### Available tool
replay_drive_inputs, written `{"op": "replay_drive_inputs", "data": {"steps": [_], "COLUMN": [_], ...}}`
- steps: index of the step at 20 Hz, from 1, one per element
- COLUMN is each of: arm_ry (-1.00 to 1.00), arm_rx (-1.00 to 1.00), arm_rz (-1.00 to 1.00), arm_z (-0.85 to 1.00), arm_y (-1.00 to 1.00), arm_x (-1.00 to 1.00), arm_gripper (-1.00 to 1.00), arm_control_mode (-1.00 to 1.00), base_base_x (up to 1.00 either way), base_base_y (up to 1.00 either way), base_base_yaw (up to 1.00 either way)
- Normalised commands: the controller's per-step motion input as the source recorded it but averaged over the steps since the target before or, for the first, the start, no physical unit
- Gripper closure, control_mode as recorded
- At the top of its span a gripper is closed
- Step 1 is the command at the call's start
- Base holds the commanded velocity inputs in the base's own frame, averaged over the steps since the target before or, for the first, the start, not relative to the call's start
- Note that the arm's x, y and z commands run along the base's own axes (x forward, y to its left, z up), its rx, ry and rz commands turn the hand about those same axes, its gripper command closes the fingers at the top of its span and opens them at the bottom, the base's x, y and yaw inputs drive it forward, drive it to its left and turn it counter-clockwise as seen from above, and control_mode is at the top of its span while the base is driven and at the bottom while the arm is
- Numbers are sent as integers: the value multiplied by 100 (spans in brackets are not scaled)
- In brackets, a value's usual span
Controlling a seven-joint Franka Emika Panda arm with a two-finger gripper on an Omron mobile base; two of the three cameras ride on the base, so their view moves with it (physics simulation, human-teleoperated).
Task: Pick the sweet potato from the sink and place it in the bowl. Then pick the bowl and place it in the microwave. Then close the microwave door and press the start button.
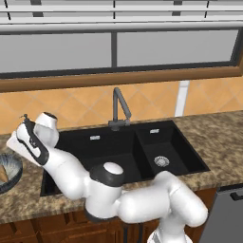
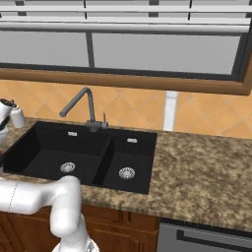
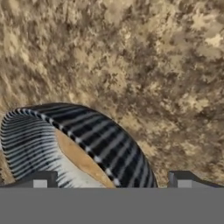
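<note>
Bowl (image 1: 8,172): on the counter left of the sink (image 1: 123,152), cut by the left edge of the left base view; in the hand view its lower part is cut off.
Sweet potato (image 3: 81,159): inside the bowl, a tan strip showing, ends hidden.
Sink: drain of the wide basin hidden behind the arm in the left base view.
Gripper (image 3: 109,178): the two tips and a grey band of its body show along the bottom of the hand view.
</note>
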Motion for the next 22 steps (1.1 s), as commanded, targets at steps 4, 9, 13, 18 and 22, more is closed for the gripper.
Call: {"op": "replay_drive_inputs", "data": {"steps": [4,9,13,18,22], "arm_ry": [1,-4,-8,-22,-18], "arm_rx": [-2,0,0,0,13], "arm_rz": [0,0,0,-2,-18], "arm_z": [-43,-49,-24,-1,2], "arm_y": [5,0,4,0,-18], "arm_x": [-35,-55,-28,-66,-100], "arm_gripper": [-100,-100,100,100,100], "arm_control_mode": [-100,-100,-100,-100,-100], "base_base_x": [0,0,0,0,0], "base_base_y": [0,0,0,0,0], "base_base_yaw": [0,0,0,0,0]}}
